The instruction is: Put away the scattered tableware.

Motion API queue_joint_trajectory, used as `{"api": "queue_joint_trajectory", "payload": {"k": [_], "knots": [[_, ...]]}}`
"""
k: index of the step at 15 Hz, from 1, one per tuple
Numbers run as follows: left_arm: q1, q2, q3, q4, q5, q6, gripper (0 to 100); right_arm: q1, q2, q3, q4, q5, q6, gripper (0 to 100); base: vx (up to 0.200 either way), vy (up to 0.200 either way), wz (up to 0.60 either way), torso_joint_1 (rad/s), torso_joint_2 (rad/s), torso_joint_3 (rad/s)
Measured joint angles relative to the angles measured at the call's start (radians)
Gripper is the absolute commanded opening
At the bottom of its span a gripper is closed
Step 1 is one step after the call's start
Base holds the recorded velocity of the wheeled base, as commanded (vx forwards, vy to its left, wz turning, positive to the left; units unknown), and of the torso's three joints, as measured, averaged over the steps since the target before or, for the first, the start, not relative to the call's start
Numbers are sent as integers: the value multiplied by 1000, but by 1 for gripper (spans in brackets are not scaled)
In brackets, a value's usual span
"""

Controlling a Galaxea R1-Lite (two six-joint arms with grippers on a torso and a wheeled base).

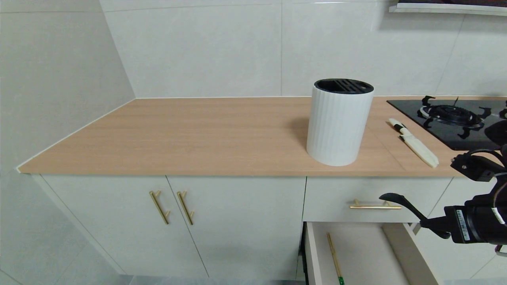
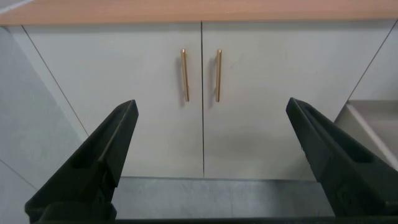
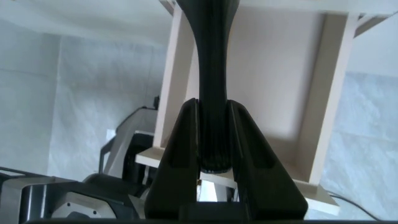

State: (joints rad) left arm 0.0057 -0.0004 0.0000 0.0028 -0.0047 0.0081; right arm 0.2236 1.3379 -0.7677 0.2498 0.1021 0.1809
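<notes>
While the right gripper (image 1: 435, 227) pinched a black utensil (image 1: 400, 201) near the pulled-out drawer (image 1: 311, 253), the left gripper (image 2: 211, 112) faced the cabinet doors (image 2: 267, 93), jaws spread wide, holding nothing. Wood countertop (image 1: 198, 134), white tiled walls. Ribbed holder (image 1: 336, 126) and knife (image 1: 414, 142) sat by the hob (image 1: 447, 118), which was cut off at the frame edge. Chopsticks (image 1: 334, 253) lay in the drawer. Utensil type was unclear.

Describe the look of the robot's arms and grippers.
Both grippers are matte black. The left gripper has two broad wedge-shaped fingers. The right gripper has the same tapering fingers; the right arm is black, with a white printed label and looping black cables.
</notes>
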Motion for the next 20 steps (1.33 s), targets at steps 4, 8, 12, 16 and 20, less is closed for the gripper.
{"api": "queue_joint_trajectory", "payload": {"k": [4, 8, 12, 16, 20], "knots": [[0, 0, 0, 0, 0, 0, 100, 0, 20, 2, 1, -1, 0, 0, 0, 0, 0, -183, 480, 292], [0, 0, 0, 0, 0, 0, 100, 0, 46, 2, 1, -2, 0, 0, 0, 0, 0, -167, 465, 293], [0, 0, 0, 0, 0, 0, 100, 0, 68, 3, 1, -5, 0, 0, 0, 0, 0, -141, 460, 309], [0, 0, 0, 0, 0, 0, 100, 0, 84, 3, 3, -6, 0, 0, 0, 0, 0, -82, 373, 284], [0, 0, 0, 0, 0, 0, 100, 0, 93, 3, 2, -6, 0, 0, 0, 0, 0, -16, 58, 49]]}}
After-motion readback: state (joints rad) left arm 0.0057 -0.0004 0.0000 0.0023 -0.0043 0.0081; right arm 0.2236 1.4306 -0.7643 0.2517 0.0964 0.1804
